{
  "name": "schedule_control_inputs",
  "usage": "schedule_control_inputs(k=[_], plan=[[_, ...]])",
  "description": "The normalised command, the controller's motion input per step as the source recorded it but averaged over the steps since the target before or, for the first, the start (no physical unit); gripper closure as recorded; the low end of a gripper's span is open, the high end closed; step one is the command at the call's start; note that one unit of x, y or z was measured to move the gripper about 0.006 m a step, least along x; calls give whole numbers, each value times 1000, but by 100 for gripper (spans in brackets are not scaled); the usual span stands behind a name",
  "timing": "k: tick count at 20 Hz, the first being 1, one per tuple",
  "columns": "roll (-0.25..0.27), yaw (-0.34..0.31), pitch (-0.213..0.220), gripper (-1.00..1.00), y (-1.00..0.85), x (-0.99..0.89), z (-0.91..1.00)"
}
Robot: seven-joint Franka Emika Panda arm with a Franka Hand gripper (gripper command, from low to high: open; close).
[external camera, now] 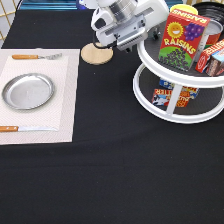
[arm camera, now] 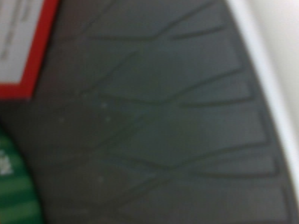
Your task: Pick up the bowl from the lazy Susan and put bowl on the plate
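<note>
Task state at the start of the pick: the plate (external camera: 27, 91) lies bare on a pale placemat (external camera: 65, 100) at the exterior view's left, flanked by a wooden-handled fork (external camera: 35, 56) above and a knife (external camera: 25, 129) below, so no bowl has been delivered. The pincer (external camera: 126, 40) hangs at the exterior view's top centre, over the left edge of the upper tier of the lazy Susan (external camera: 150, 62), close to the tier's rim and carrying nothing that can be seen; it is set wide. A dark glossy curved edge at the exterior view's top right corner, behind the packages on the upper tier, appears to be the bowl (external camera: 209, 6), mostly hidden and well apart from the pincer. Pick-up and transfer are judged to be wholly outstanding. The wrist view shows only the tier's dark grey patterned mat (arm camera: 176, 125) with its white border, beside a red-edged package and a green round item. Legible writing: "RAISINS" on the red and green box (external camera: 181, 40) on the upper tier. The lettering on the lower-tier cartons (external camera: 175, 92) is only partly readable. A light-wood coaster (external camera: 96, 53) rests on the black worktop (external camera: 115, 170) just beside the pincer.
</note>
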Motion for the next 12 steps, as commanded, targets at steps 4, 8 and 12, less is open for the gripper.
schedule_control_inputs(k=[4, 8, 12], plan=[[27, 38, 20, -100, -156, 701, -70], [48, 72, 23, -100, -129, 704, -48], [65, 76, 4, -100, -128, 502, -49]])
